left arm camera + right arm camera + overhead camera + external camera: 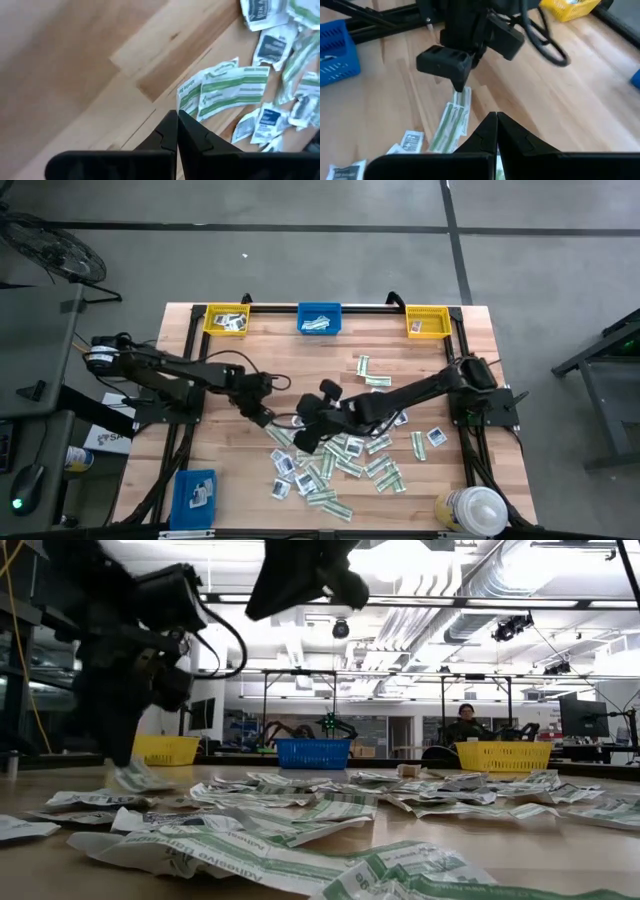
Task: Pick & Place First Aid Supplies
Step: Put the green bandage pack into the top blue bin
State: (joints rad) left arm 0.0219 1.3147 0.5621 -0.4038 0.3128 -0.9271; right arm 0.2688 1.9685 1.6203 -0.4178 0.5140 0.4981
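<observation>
Many small paper packets [345, 460] lie scattered on the wooden table's near middle: white squarish ones and green-and-white strips. My left gripper [262, 417] [177, 116] is low at the pile's left edge, shut on a green-and-white strip packet [225, 90] [454, 117]. In the low view it stands at the left [125, 755] with the packet [140, 778] under it. My right gripper [305, 438] [496, 119] hovers just right of it, above the pile, shut and holding nothing. My left gripper pinches the strip packet by its end [186, 100] [462, 95] between its two fingertips, coming from above and slanting from the table's left. The rest of the strip trails away from the fingers, low over the wood; whether it rests there, I cannot tell.
Along the far edge stand a yellow bin [226, 319], a blue bin [319, 318] and another yellow bin [428, 321]. A blue bin [195, 495] sits at the near left, a white-capped bottle [475, 510] at the near right. Bare wood lies left of the pile.
</observation>
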